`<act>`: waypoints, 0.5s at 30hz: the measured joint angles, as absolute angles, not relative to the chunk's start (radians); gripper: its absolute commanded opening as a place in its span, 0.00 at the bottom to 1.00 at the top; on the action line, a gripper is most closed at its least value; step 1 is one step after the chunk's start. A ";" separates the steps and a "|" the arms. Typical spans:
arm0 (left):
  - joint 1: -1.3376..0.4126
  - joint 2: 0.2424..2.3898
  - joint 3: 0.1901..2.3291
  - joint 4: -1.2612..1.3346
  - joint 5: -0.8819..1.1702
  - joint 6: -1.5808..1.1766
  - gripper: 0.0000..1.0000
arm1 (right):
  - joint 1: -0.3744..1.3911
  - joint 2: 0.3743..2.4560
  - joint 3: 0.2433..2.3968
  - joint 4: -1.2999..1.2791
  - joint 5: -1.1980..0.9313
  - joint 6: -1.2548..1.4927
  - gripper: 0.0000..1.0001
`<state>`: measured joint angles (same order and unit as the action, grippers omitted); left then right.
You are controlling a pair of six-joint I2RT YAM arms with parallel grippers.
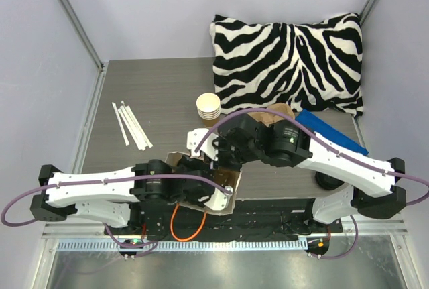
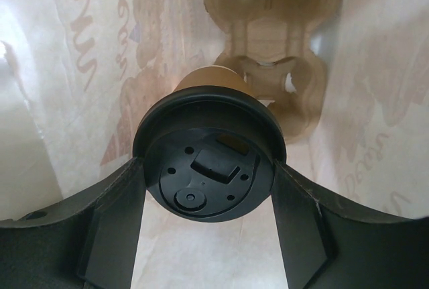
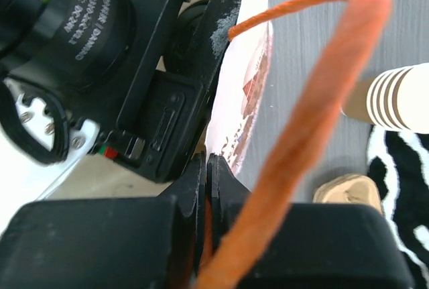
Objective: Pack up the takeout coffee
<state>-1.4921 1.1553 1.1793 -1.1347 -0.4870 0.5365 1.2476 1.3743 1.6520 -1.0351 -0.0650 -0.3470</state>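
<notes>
Left claw (image 2: 208, 168), takeout coffee (image 2: 211, 78) (round plastic lid (image 2: 201, 192))

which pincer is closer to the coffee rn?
Left. The left pincer grips the coffee by its lid, inside the bag. The right pincer is outside the bag, shut on its paper rim.

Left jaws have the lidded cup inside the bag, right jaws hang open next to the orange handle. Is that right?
No. The right jaws are shut on the bag's paper rim, not open beside the orange handle; the right wrist view shows this. The left jaws do hold the lidded cup inside the bag.
</notes>
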 measured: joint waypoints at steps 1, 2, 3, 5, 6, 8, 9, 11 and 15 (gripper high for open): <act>-1.492 1.155 1.177 -1.135 -0.487 0.531 0.00 | 1.254 1.382 1.654 -1.035 -0.052 -0.352 0.01; -1.493 1.155 1.174 -1.135 -0.487 0.525 0.00 | 1.260 1.388 1.654 -1.036 -0.038 -0.360 0.01; -1.495 1.155 1.170 -1.135 -0.487 0.518 0.00 | 1.268 1.393 1.654 -1.036 -0.025 -0.364 0.01; -1.499 1.155 1.159 -1.131 -0.489 0.502 0.00 | 1.282 1.398 1.654 -1.041 0.000 -0.369 0.01; -1.502 1.155 1.150 -1.121 -0.495 0.496 0.00 | 1.289 1.401 1.658 -1.050 0.014 -0.369 0.01; -1.506 1.154 1.131 -1.106 -0.503 0.483 0.00 | 1.299 1.411 1.679 -1.071 0.033 -0.369 0.01; -1.506 1.154 1.125 -1.105 -0.505 0.478 0.00 | 1.304 1.417 1.694 -1.079 0.043 -0.369 0.01; -1.505 1.152 1.119 -1.104 -0.508 0.468 0.00 | 1.313 1.424 1.718 -1.084 0.059 -0.373 0.01; -1.505 1.114 1.082 -1.075 -0.534 0.475 0.00 | 1.320 1.420 1.730 -1.080 0.091 -0.391 0.01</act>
<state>-1.5051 1.1141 1.0821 -1.0752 -0.5343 0.4751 1.3197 1.4204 1.7298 -1.0801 0.0914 -0.3912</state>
